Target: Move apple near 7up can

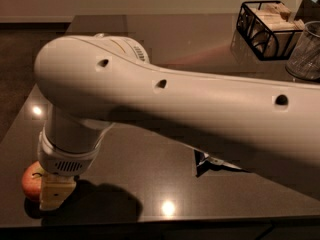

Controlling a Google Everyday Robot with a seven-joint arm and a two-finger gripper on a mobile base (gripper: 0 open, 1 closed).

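The red apple (31, 180) lies on the dark glossy table (165, 184) at the near left corner, partly covered. My gripper (52, 196) hangs from the big white arm (165, 104) and sits right against the apple's right side, low at the table top. The arm fills most of the view. The 7up can does not show; it is hidden or out of view.
A black wire basket (267, 29) with boxes stands at the far right, with a clear glass container (306, 51) beside it. A crinkled bag's corner (210, 162) peeks out under the arm. The table's front edge runs just below the gripper.
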